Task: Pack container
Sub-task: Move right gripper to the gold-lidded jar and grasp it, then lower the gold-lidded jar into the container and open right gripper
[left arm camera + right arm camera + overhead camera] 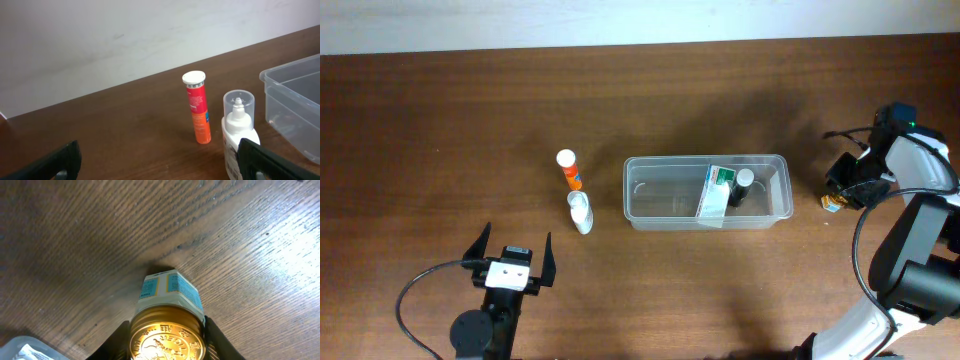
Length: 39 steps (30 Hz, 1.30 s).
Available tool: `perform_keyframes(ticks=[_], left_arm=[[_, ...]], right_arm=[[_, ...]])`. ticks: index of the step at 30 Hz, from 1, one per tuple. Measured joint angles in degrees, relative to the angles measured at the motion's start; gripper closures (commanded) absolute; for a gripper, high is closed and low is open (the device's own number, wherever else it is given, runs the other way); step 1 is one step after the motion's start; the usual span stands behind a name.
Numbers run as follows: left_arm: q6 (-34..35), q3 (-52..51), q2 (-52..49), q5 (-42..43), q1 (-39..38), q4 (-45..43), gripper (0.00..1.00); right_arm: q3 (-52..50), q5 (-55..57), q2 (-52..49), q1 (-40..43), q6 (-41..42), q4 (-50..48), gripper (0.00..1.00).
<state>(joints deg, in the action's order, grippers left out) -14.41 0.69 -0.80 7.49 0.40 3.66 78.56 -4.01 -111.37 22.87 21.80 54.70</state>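
Note:
The clear plastic container [650,200] sits mid-table and holds a green-and-white box [717,190] and a small white-capped black bottle [744,183]; its corner shows in the left wrist view [295,100]. An orange tube [569,170] [197,110] and a white dropper bottle [580,212] [239,131] stand left of it. My left gripper [511,258] [160,162] is open and empty, near the front edge. My right gripper [845,190] [167,340] is shut on a small gold-lidded jar [167,335] [832,203] resting on the table right of the container.
A pale wall [620,20] borders the table's far edge. The right arm's cable [865,235] loops over the table at the right.

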Motion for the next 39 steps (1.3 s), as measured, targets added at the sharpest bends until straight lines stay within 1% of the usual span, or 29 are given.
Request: perform_keyframes(ticks=[5,8,10,11,15,17,20,25,30,31,39], left_arm=[[0.02,0.02,0.0,0.0,0.0,0.0,0.01],[0.0,0.0,0.0,0.0,0.0,0.0,0.01],[0.0,0.02,0.0,0.0,0.0,0.0,0.01],[0.0,0.0,0.0,0.0,0.0,0.0,0.01],[0.02,0.0,0.0,0.0,0.0,0.0,0.01],[0.0,0.02,0.0,0.0,0.0,0.0,0.01],[0.02,0.0,0.0,0.0,0.0,0.0,0.01],[0.0,0.0,0.0,0.0,0.0,0.0,0.01],[0.02,0.02,0.02,0.0,0.0,0.0,0.01],[0.02,0.02,0.0,0.0,0.0,0.0,0.01],[0.02,0.0,0.0,0.0,0.0,0.0,0.01]], right_arm=[[0.0,0.0,0.04,0.0,-0.04,0.11,0.69],[0.39,0.0,0.04,0.0,-0.02,2.95,0.69],[2.86,-0.02,0.04,0.0,-0.17,6.82,0.69],[3.23,-0.02,0.04,0.0,-0.22,6.99,0.69],[9.66,-0.31,0.24,0.0,-0.94,14.51,0.69],[11.67,-0.85,0.46,0.0,-1.27,16.55,0.69],[14.73,-2.95,2.49,0.0,-2.84,20.09,0.68],[16.59,-6.03,8.52,-0.59,-4.96,22.58,0.68],[17.0,-7.72,15.72,-7.39,-5.77,23.32,0.68],[17.07,-7.98,16.9,-10.64,-5.77,23.32,0.68],[17.11,-8.81,17.46,-26.29,-5.27,22.56,0.68]])
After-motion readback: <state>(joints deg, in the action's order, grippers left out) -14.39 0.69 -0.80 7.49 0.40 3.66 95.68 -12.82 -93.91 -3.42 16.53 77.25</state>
